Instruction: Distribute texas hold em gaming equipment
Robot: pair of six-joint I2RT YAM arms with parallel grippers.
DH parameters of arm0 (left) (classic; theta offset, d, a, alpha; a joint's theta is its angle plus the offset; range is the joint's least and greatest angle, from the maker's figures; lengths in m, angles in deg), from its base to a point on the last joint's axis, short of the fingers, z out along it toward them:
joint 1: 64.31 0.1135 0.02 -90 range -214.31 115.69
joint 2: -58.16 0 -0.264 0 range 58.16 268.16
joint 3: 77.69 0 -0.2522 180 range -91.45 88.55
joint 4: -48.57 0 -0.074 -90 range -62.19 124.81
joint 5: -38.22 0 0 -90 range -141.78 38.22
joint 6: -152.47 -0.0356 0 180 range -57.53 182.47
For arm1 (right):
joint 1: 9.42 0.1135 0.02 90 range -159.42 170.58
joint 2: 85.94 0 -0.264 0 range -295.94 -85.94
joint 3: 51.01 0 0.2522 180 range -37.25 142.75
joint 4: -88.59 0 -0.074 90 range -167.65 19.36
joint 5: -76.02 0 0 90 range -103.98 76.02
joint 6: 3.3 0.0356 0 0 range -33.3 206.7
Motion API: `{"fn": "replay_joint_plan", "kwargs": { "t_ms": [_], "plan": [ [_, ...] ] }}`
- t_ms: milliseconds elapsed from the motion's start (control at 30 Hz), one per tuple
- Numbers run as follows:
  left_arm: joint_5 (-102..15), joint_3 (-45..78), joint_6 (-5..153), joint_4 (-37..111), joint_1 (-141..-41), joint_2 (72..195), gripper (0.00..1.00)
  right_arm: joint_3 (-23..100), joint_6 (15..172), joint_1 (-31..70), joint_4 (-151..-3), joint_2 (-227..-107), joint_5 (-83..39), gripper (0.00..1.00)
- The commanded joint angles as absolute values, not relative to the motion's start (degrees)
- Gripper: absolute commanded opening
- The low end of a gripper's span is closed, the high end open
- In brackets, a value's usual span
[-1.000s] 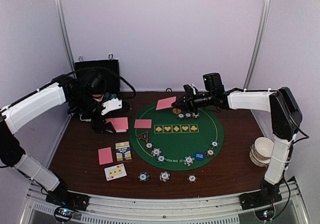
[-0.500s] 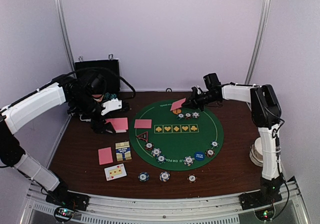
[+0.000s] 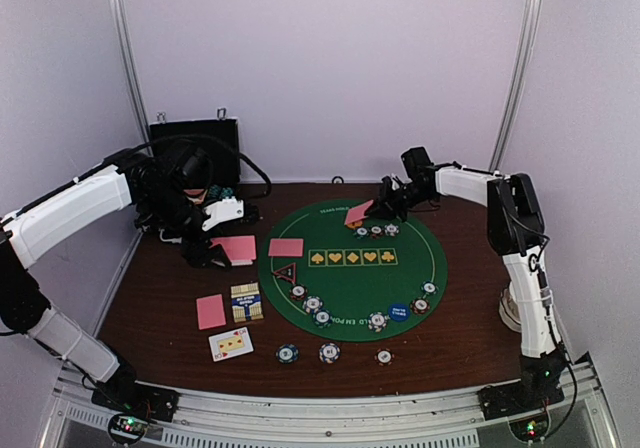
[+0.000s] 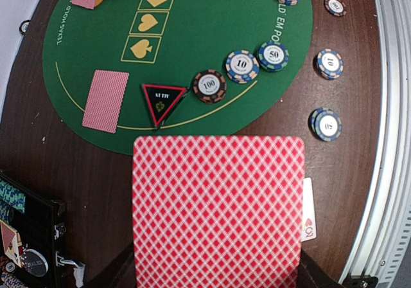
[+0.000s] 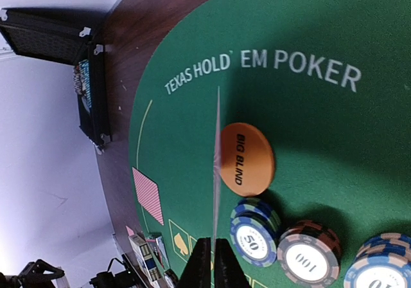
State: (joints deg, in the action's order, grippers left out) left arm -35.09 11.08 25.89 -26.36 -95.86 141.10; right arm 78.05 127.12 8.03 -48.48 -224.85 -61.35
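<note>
**Right arm** (image 3: 470, 184): over the last second it has swung inward and lowered its pink-backed card (image 3: 357, 212) from above the far rim of the green poker mat (image 3: 360, 286) down to the mat's far side. The card now stands edge-on just beside the orange Big Blind button (image 5: 247, 159). Its lower edge appears to reach the felt, but the wrist view is too oblique to confirm contact. The right jaws are pinched thin on the card's near edge.

**Left arm** (image 3: 75, 208): unchanged, off the mat's left edge. The left jaws are hidden beneath a second pink-backed card (image 4: 218, 204) but are closed on it, holding it flat above the table (image 3: 160, 298).

**Finding:** the far-side deal looks nearly placed, and release is outstanding. Striped chips (image 5: 253, 227) sit beside the button.
</note>
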Motion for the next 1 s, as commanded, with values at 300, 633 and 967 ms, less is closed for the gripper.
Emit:
{"fn": "replay_joint_plan", "kwargs": {
  "t_ms": [300, 633, 967],
  "plan": [
    [-34.4, 11.3, 25.3, -25.1, -95.8, 140.0, 0.0, 80.4, 120.6, 7.3, -39.0, -219.2, -56.6, 0.54],
    [-34.2, 10.7, 25.9, -24.7, -95.8, 140.6, 0.0, 64.4, 120.2, 13.2, -45.3, -202.2, -54.9, 0.99],
    [-34.7, 10.7, 26.1, -24.2, -95.8, 140.1, 0.0, 46.1, 127.7, 22.1, -51.8, -186.2, -48.8, 0.99]
  ]
}}
